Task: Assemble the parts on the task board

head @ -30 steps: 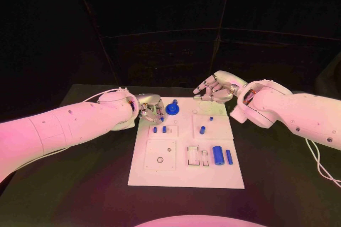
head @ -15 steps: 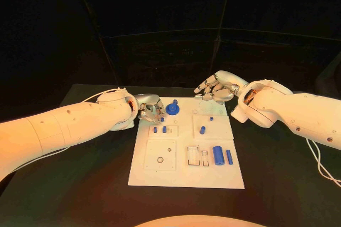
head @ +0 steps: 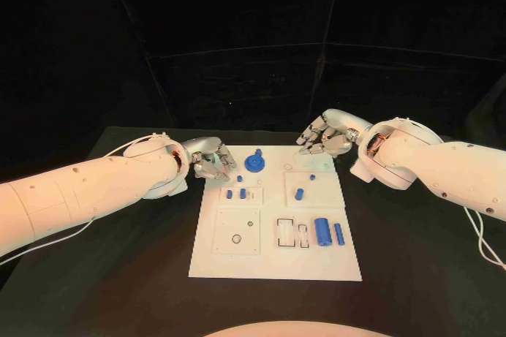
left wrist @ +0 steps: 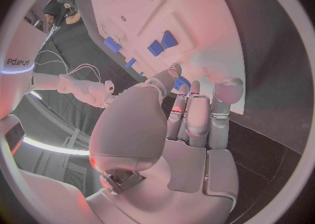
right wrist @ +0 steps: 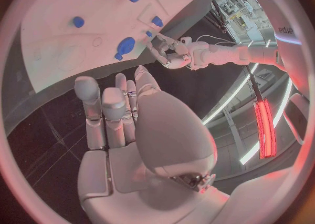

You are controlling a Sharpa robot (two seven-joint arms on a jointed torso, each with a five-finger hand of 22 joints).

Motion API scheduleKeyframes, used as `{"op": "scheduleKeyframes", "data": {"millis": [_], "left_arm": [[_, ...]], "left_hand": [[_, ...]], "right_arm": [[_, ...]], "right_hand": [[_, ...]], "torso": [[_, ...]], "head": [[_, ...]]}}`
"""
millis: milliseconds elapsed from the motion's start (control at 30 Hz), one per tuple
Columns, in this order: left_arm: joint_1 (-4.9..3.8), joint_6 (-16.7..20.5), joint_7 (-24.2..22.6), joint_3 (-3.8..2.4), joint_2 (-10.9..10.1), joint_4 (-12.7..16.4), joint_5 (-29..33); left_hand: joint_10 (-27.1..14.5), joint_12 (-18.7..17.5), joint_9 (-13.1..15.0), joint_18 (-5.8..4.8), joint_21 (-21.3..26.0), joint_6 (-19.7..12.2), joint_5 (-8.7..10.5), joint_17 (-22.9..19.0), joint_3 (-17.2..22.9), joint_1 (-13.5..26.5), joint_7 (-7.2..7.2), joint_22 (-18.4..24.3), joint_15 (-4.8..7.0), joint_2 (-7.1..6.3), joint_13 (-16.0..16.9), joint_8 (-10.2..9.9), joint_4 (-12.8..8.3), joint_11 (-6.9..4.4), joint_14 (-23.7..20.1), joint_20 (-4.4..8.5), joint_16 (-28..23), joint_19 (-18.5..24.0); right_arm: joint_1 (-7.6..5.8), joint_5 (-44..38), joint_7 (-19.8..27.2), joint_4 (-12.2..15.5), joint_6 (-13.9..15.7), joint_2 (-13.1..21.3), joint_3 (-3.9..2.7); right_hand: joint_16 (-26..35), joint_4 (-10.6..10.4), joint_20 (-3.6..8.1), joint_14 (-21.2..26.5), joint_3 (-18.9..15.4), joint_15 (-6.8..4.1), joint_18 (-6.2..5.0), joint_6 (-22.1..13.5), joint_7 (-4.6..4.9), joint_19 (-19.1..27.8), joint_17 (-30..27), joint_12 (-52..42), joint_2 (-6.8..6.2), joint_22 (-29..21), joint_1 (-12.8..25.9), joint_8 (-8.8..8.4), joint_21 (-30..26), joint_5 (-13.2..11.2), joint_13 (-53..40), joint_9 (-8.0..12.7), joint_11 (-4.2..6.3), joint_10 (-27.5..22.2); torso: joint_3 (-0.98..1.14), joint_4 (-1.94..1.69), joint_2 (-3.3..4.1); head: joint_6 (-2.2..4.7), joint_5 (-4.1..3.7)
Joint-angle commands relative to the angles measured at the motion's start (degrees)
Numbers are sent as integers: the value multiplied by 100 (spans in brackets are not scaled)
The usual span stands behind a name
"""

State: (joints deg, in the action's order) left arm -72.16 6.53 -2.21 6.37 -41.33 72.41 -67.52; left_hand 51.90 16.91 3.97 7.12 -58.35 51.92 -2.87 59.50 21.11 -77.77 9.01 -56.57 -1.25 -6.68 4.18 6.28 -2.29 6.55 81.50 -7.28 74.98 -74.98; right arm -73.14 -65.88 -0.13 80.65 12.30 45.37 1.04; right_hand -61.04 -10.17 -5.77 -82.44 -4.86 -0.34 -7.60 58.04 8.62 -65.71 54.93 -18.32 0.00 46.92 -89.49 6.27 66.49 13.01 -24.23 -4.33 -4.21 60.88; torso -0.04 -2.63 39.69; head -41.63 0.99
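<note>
The white task board [head: 274,260] lies in the middle of the black table. A blue gear-shaped part [head: 254,161] sits at its far end, with small blue pegs [head: 239,178] just in front of it. A thick blue cylinder [head: 322,232] lies beside the near right slots. My left hand [head: 211,161] hovers at the board's far left edge, fingers curled in, holding nothing. In the left wrist view the left hand [left wrist: 187,124] points at blue parts [left wrist: 163,42] on the board [left wrist: 190,19]. My right hand [head: 325,138], also curled and holding nothing, hangs off the far right corner.
The right wrist view shows my right hand [right wrist: 125,113] above the table beside the board [right wrist: 59,61], with the gear-shaped part [right wrist: 125,45] and the left hand [right wrist: 172,53] beyond. Black table [head: 422,278] surrounds the board on all sides.
My left hand has drawn back to the left, away from the gear-shaped part and the small peg beside it. The right hand has shifted slightly right.
</note>
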Motion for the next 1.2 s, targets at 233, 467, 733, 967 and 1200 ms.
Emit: {"op": "scheduleKeyframes", "data": {"millis": [233,467,733,967,1200], "left_arm": [[-6,518,-2073,1,-387,511,4588],[12,323,-2533,7,-562,802,5814],[23,346,-2636,9,-660,847,6108],[25,369,-2634,10,-689,811,6151],[26,388,-2624,10,-687,795,6159]], "left_hand": [[97,326,-2,340,1545,302,3,-2000,-5,-6,90,1383,-61,184,58,126,48,17,-1091,-35,-1271,1032],[318,567,-4,346,1738,361,3,-2548,-112,103,71,1510,-34,211,120,154,136,-32,-1396,-24,-1623,1133],[340,613,-5,345,1781,372,2,-2629,-129,97,74,1543,-30,219,129,161,138,-37,-1431,-18,-1673,1135],[336,620,-4,345,1794,378,2,-2640,-133,93,74,1553,-29,221,129,165,137,-36,-1436,-16,-1680,1136],[323,628,-5,345,1812,376,2,-2656,-133,81,79,1568,-29,232,128,165,134,-34,-1444,-15,-1691,1136]], "right_arm": [[224,-2384,-453,-7,-64,69,2],[432,-3015,-547,37,-69,57,2],[489,-3215,-578,127,-179,81,2],[498,-3185,-563,150,-295,76,2],[504,-3156,-579,100,-428,24,2]], "right_hand": [[-2,42,6,-73,115,-4,-55,141,-33,-109,16,435,-42,67,-185,-55,21,-110,638,31,-7,126],[-11,26,-19,-85,133,51,-54,97,5,-107,21,661,-114,63,-181,-150,14,-138,942,45,-73,10],[-46,19,-39,-96,127,78,-49,71,33,-121,55,743,-161,90,-156,-198,27,-148,1092,46,-109,-36],[-73,9,-46,-106,127,83,-44,80,44,-136,83,756,-161,114,-138,-203,42,-146,1132,43,-116,-32],[-64,15,-54,-119,205,82,-33,126,48,-193,62,792,-112,203,-177,-216,100,-150,1298,36,-116,35]], "torso": [[-1,2,0],[3,3,1],[2,8,5],[1,3,5],[-3,-8,1]], "head": [[93,-243],[103,-310],[107,-318],[103,-334],[79,-342]]}}
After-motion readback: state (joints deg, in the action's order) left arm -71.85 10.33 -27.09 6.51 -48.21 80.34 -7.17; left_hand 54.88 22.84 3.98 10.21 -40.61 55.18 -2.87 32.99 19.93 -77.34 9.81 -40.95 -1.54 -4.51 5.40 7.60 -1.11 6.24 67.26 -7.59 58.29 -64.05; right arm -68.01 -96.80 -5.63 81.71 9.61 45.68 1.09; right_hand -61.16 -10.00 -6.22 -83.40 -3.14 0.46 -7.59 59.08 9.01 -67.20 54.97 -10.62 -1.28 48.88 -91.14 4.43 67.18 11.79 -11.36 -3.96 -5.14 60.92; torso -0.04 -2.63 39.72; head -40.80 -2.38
